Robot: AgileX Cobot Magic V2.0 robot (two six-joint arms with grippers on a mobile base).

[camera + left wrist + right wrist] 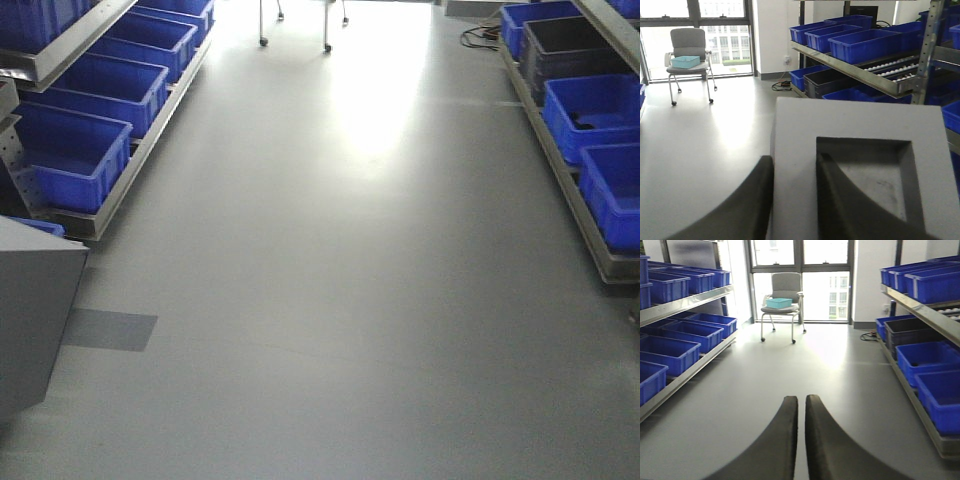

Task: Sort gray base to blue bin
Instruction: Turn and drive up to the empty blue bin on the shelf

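Left claw (792, 164) reaches forward, pinching the gray base (860, 120) by one wall (one finger inside its recess). Right claw (801, 405), pressed together, points down the aisle.

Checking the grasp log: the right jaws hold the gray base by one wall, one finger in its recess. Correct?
No, the left jaws hold it. The left wrist view shows the gray base pinched by one wall, one finger in its recess. The right jaws are shut on nothing.
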